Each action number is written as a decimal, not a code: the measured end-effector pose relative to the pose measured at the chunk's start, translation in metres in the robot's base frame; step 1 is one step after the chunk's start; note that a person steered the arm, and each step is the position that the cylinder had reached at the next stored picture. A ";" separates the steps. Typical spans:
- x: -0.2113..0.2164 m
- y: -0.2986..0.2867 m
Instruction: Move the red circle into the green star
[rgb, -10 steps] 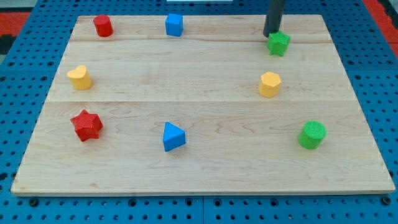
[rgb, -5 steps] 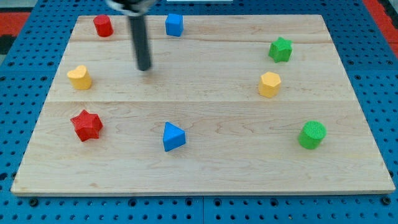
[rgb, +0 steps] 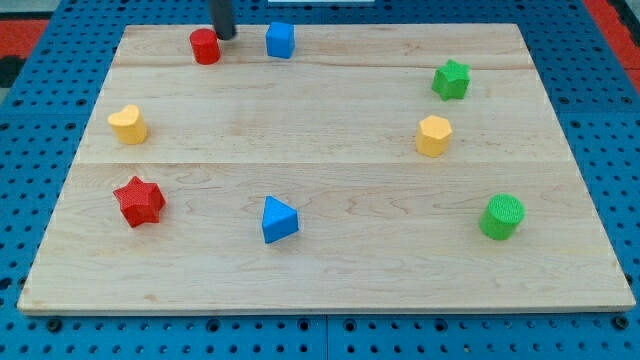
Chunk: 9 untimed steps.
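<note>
The red circle (rgb: 205, 46) is a short red cylinder near the board's top edge, left of centre. My tip (rgb: 225, 36) stands just to its upper right, close to or touching it. The green star (rgb: 451, 79) sits far off at the view's upper right. A blue cube (rgb: 280, 40) lies just right of my tip, on the line between the red circle and the green star.
A yellow block (rgb: 128, 124) is at the left, a red star (rgb: 138, 201) at lower left, a blue wedge-like block (rgb: 279, 220) at bottom centre, a yellow hexagon-like block (rgb: 434, 135) at right, a green cylinder (rgb: 501, 217) at lower right. The wooden board (rgb: 330, 270) lies on blue pegboard.
My tip went from the green star across to the left, then up to the top edge. The red circle has shifted to the right, from the top left corner toward the blue cube.
</note>
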<state>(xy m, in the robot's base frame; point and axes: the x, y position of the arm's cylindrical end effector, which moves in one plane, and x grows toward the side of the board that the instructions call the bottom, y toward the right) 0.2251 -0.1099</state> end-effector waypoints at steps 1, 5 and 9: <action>-0.007 -0.058; 0.013 -0.021; 0.045 0.002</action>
<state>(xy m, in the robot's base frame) 0.2702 -0.1083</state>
